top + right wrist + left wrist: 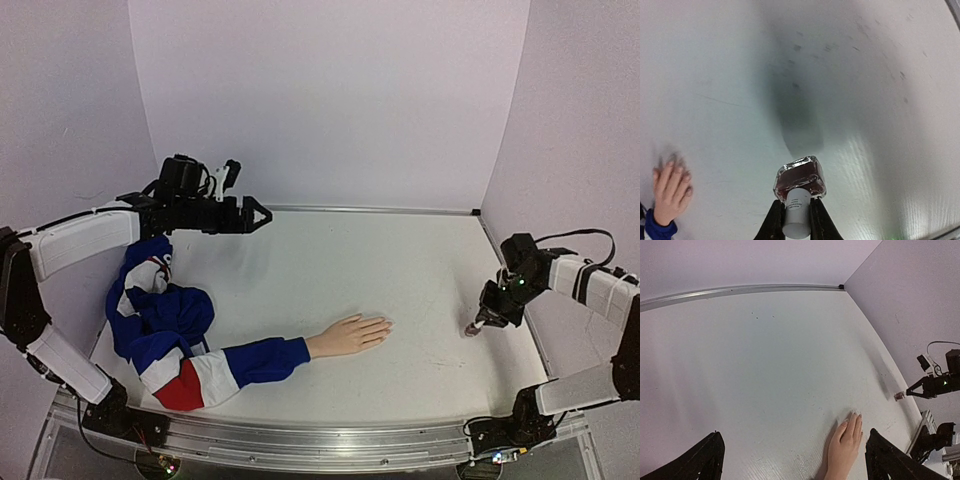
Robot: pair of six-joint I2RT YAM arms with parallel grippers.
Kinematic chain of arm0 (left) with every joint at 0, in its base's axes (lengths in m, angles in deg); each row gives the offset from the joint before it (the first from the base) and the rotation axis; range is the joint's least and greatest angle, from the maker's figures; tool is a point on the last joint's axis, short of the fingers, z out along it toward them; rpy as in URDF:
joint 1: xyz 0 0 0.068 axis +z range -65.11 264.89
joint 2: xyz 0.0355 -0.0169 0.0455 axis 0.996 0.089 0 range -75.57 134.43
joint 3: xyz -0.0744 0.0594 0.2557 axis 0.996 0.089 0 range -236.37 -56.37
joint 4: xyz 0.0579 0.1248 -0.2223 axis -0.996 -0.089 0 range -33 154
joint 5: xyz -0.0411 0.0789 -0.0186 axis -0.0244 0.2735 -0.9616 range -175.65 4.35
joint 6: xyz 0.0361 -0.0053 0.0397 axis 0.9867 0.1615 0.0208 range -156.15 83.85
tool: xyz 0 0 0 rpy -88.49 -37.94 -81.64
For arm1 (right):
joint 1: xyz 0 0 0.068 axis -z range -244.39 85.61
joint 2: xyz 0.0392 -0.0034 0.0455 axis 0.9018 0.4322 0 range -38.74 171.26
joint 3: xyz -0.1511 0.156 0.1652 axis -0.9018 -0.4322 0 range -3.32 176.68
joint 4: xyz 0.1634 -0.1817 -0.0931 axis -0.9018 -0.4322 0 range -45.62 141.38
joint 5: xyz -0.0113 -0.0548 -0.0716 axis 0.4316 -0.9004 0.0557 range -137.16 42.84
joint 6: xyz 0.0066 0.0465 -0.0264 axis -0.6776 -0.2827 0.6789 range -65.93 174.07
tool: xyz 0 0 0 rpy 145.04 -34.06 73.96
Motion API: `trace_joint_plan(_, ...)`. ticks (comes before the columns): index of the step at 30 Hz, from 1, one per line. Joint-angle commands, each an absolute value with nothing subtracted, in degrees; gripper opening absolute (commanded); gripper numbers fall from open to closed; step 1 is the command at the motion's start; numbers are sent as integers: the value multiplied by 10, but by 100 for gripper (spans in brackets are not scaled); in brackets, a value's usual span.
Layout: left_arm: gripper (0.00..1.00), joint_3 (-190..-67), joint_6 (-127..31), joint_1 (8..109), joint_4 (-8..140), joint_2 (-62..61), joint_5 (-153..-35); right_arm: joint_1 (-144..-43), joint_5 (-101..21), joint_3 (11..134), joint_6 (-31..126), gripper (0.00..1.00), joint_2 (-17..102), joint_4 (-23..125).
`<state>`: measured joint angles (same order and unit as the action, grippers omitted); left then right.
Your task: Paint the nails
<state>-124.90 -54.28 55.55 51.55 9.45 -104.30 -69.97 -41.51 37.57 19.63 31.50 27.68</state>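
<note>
The peach mannequin hand [347, 335] lies flat on the white table, fingers pointing right, its blue, white and red sleeve [190, 350] trailing left. Its pale nails [855, 414] show in the left wrist view and in the right wrist view [675, 170]. My right gripper [480, 323] is shut on the pale cap [798, 216] of a small dark red polish bottle [800, 177], held just above the table well right of the hand. My left gripper [258, 216] is open and empty, high above the table's back left; its fingers [890, 460] frame the hand.
The sleeve's bunched cloth [150, 300] piles up at the left under the left arm. Lilac walls close in the table at the back [330, 100] and on the right [570, 150]. A metal rail [300, 440] runs along the near edge.
</note>
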Motion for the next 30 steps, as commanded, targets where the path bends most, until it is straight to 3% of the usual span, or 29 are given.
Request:
trace_joint_plan(1,100,-1295,-579,545,544,128,-1104,-716,-275,474,279,0,360,347)
trace_joint_plan(9,99,-1329,-527,468,549,180,-1133,-873,-234,689,288,0,533,357)
trace_joint_plan(14,99,-1241,-396,395,678,156,-1073,-952,-183,799,265,0,606,365)
trace_joint_plan(18,97,-1149,-324,378,813,139,-1066,-988,-161,838,248,0,624,373)
trace_joint_plan(30,81,-1142,-197,346,861,171,-1008,-1027,-141,859,225,0,627,379)
